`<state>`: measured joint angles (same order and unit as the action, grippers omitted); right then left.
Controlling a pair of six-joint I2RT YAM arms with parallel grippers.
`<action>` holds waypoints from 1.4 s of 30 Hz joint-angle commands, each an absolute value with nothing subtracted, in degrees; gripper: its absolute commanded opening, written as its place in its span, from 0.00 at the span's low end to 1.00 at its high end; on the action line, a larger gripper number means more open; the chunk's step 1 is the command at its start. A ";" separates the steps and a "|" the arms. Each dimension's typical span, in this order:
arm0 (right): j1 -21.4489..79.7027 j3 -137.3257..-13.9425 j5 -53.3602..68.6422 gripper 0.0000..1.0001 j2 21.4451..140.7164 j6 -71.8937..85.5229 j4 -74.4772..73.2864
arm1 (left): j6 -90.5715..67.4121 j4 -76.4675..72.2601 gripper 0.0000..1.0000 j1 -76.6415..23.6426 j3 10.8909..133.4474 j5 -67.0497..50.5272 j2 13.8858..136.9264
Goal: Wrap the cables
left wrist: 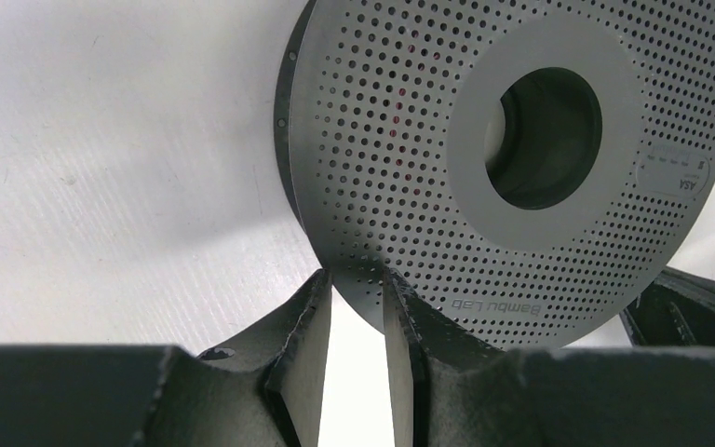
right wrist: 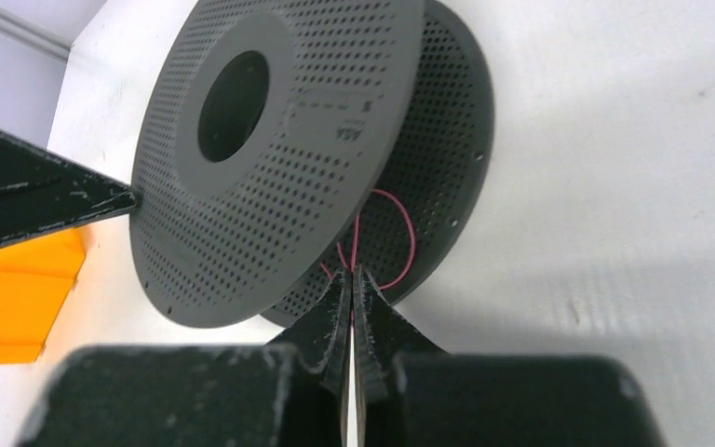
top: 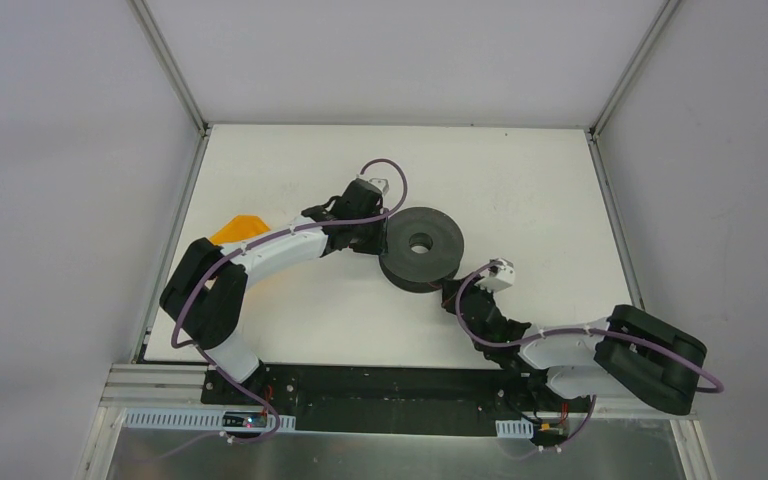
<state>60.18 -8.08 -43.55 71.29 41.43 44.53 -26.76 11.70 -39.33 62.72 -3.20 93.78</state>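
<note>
Spool (top: 420, 245): dark grey, two flanges, lay flat near the middle of the white counter (top: 520, 190), hub hole (top: 419, 241) facing up. Both flanges were perforated. The top flange (left wrist: 382, 186) carried "Bambu Lab" print near its rim and a small "ASA" label.

Left arm (top: 270, 245) reached in from the left, with the left jaws at the spool's left edge. In the left wrist view the jaws stood apart, a bright gap between the fingers (left wrist: 402, 345), and the top flange's rim sat right at the two tips. Could not tell whether the tips pressed on it.

Right arm (top: 560, 345) came in from the near right, with the right jaws at the spool's near-right edge. In the right wrist view the jaws were together, only a hairline slit between the fingers (right wrist: 321, 321), clamped on the wire (right wrist: 355, 244) at the tips.

Wire: very thin, reddish. From the right jaws' tips it ran up into the slot between the flanges and made a small loose loop there, in front of the lower flange (right wrist: 447, 140). Reddish spots showed through a few holes of the top flange in the left wrist view. How much wire sat on the core was hidden.

Orange object (top: 240, 228) lay on the counter's left side, behind the left arm, well apart from the spool.
</note>
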 commanded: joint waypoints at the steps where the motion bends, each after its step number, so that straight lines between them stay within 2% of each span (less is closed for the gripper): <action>1: 57.53 -7.18 -41.75 0.00 69.71 44.33 46.76 | -25.49 15.33 0.26 -39.64 63.36 -1.14 95.97; 10: 51.33 -7.45 -34.42 0.00 69.91 45.25 46.84 | -24.96 16.24 0.26 -39.63 63.64 -0.36 95.93; 24: 42.17 -7.94 -22.63 0.00 76.71 46.60 51.66 | -24.53 16.61 0.26 -39.62 63.46 -0.35 95.80; 42: 33.94 -11.75 -13.27 0.00 81.80 46.96 51.57 | -24.08 17.14 0.26 -39.63 63.18 1.68 95.54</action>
